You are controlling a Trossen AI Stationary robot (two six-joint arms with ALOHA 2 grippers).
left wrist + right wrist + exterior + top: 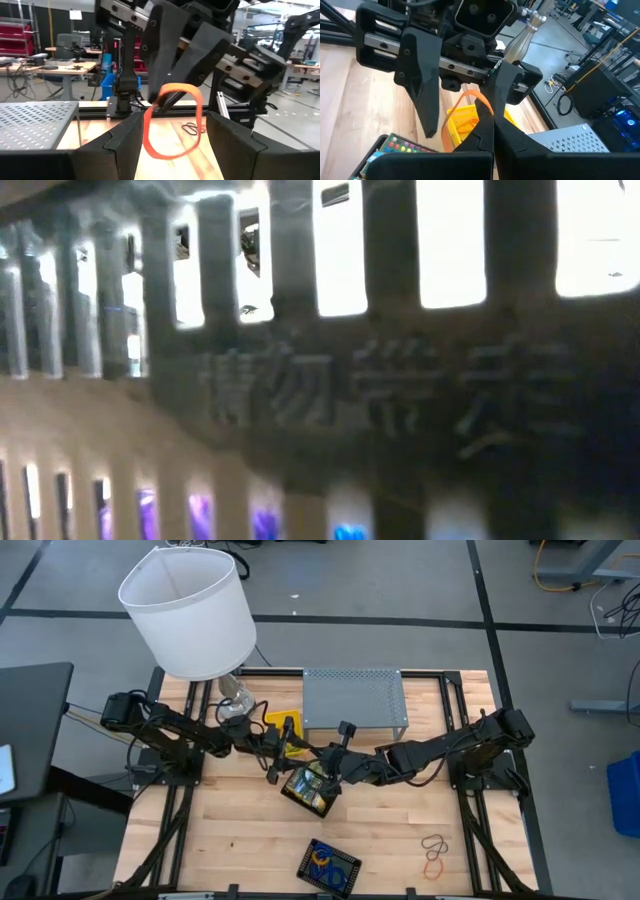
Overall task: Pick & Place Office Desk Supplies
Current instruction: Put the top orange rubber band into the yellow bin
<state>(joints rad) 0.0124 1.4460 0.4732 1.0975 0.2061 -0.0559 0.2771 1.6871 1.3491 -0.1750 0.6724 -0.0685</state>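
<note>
Grey workshop floor surrounds a pale wooden table (pixel 230 840) in the high view, with a big white-shaded lamp (pixel 188 608) at the back left and a grey perforated shelf (pixel 354 698) at the back centre. Both arms meet over the middle, above a crayon box (pixel 309 789). A yellow basket (pixel 282 727) sits just left of the shelf, a black mesh tray (pixel 328 865) holding blue bands lies near the front edge, and loose rubber bands (pixel 435 853) wait on the front right. Some sorting looks done, but those bands and the crayon box are still out.

Low view: only blurred slats of something close to the lens, with legible Chinese characters embossed on it.

Left wrist view: the left gripper (pixel 172 137) has its fingers spread wide and empty, facing the right gripper (pixel 167 97), which pinches an orange rubber band (pixel 172 122) at its tips. The loop hangs between the left fingers, seemingly a handover in progress.

Right wrist view: the right gripper (pixel 485 117) is closed on the orange band, with the left arm's open fingers opposite and the basket behind. Coloured dots show on the crayon box, but no writing is readable.
</note>
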